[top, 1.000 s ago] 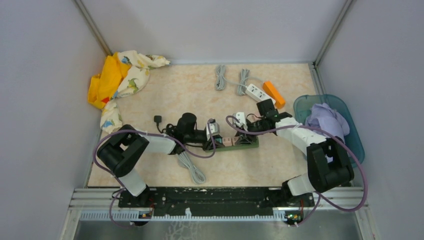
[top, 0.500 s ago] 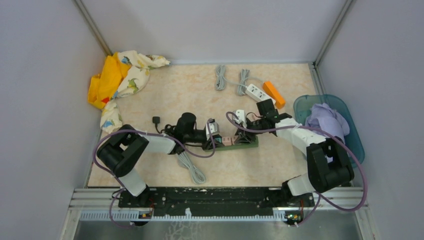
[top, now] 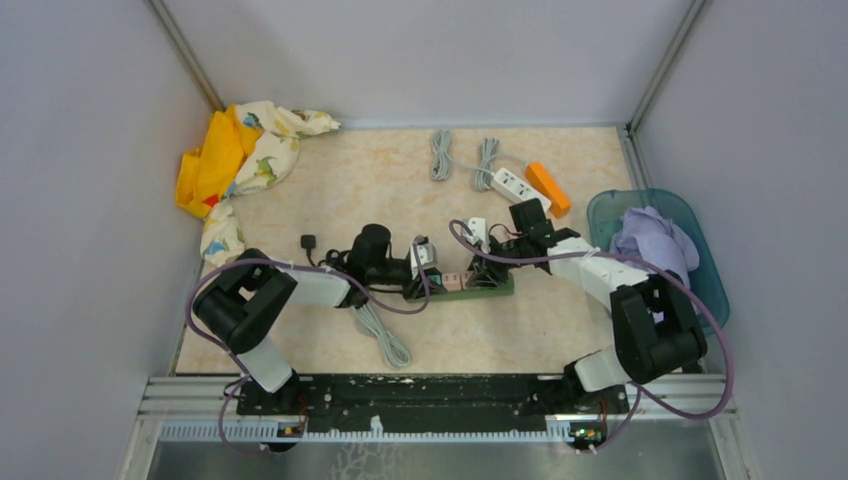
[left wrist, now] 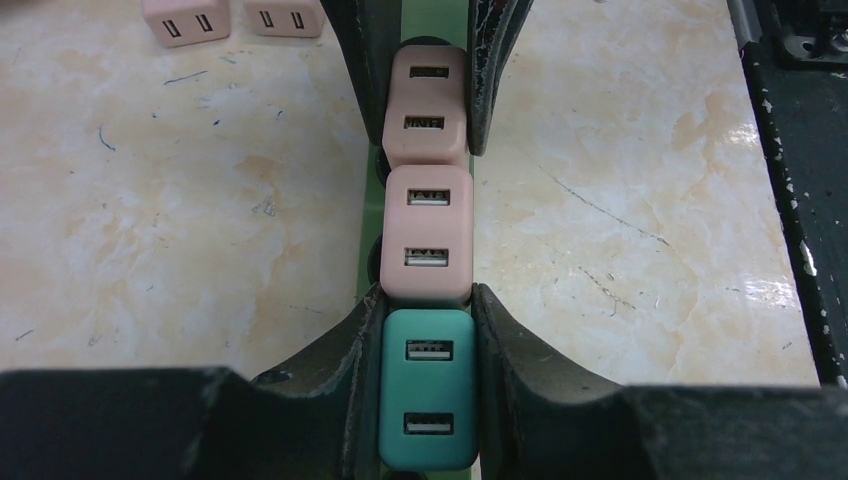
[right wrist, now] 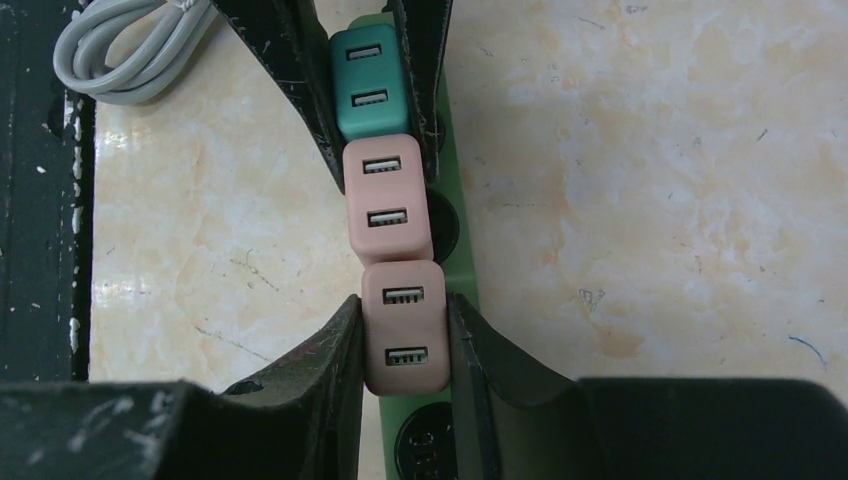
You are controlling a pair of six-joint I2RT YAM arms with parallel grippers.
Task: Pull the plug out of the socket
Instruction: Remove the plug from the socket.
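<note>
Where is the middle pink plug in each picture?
Top external: the middle pink plug sits mid-table on the green power strip.
Left wrist: picture centre, above the teal plug and below the end pink plug.
Right wrist: upper middle, below the teal plug and above the end pink plug.
Shared landmark: the green power strip, under the plugs in every view.

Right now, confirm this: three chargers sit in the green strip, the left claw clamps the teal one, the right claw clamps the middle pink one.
Not quite. The right claw clamps the end pink charger, not the middle pink charger, which is ungripped; the right wrist view shows it. The rest holds.
</note>
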